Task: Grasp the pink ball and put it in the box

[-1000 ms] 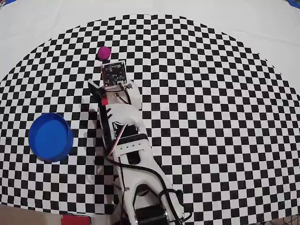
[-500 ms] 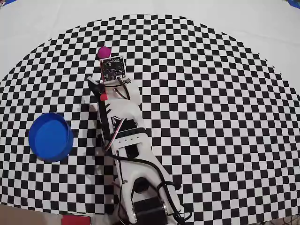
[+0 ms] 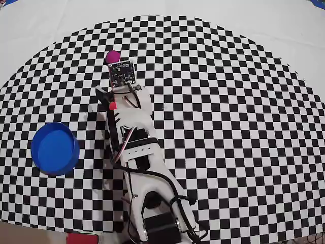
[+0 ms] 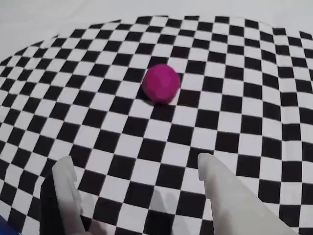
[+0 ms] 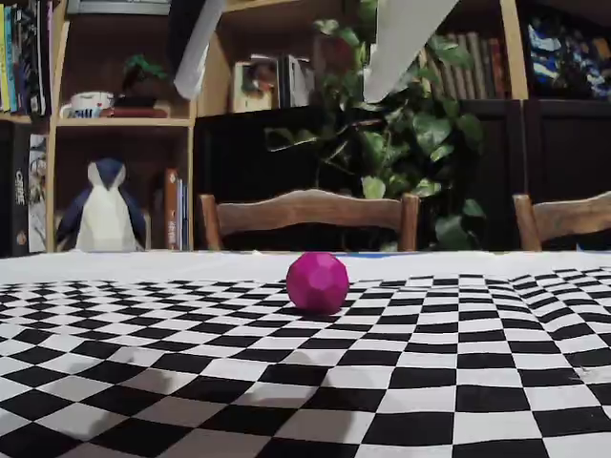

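Note:
The pink ball [image 4: 161,83] lies on the checkered mat, ahead of my gripper [image 4: 134,159] in the wrist view. The two white fingers stand wide apart with only mat between them, so the gripper is open and clear of the ball. In the fixed view the ball [image 5: 317,281] rests on the mat, and the gripper [image 5: 279,94] hangs above it with both fingers spread. From overhead the ball [image 3: 112,55] peeks out just beyond the wrist's circuit board [image 3: 122,72], which hides the fingertips. The box [image 3: 55,148], a round blue tub, sits at the mat's left side.
A flat red rectangle [image 3: 81,238] lies at the bottom edge near the arm's base [image 3: 157,218]. White cloth [image 3: 284,30] surrounds the round checkered mat. In the fixed view, wooden chairs [image 5: 310,215], a plant [image 5: 410,143] and bookshelves stand behind the table.
Over the last second the arm moved only very slightly toward the pink ball, and the wrist board now covers part of it from overhead. It has barely moved in the last half second.

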